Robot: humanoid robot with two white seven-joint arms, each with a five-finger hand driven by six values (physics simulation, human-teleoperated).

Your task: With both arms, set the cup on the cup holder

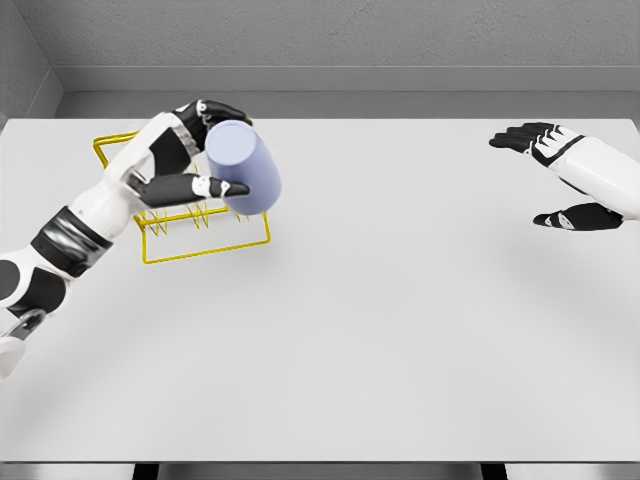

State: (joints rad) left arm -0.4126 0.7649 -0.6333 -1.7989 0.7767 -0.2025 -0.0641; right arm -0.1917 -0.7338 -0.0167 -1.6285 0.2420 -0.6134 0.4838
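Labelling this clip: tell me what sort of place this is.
Probably a bare simulated test bench, not a real kitchen: a plain white table against grey walls, holding only a yellow wire cup holder, with the left hand gripping a lilac cup over it.

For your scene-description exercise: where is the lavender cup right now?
In the head view, the cup sits at upper left, gripped tilted in the left hand, over the yellow wire cup holder.

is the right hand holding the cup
No, the right hand is open and empty at the table's right side, while the left hand grips the lavender cup.
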